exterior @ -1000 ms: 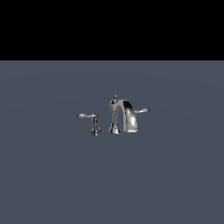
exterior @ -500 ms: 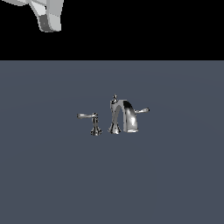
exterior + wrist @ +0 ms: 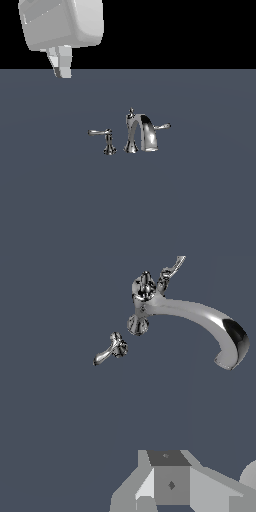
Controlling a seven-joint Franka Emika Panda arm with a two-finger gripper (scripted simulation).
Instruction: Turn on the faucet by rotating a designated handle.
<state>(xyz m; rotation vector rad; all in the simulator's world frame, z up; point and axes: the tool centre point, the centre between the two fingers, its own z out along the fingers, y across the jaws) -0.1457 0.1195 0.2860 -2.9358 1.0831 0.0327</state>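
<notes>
A small, shiny chrome faucet (image 3: 140, 132) with a tall arched spout stands on the slate-grey table (image 3: 200, 210). Its designated handle (image 3: 102, 133), a thin chrome lever on a short flared pedestal, sits just beside the spout's base, on the exterior view's left. Rigid and slick, the lever looks best pushed near its free tip. The white tool (image 3: 61, 62) hangs well apart, touching nothing; its spread cannot be told.

We see a bare simulated scene, no real room, flat slate-grey desk (image 3: 200, 210) without texture, plain black void behind it, lone mirror-chrome faucet (image 3: 141, 132) at its middle, blocky untextured white robot body above the faucet
</notes>
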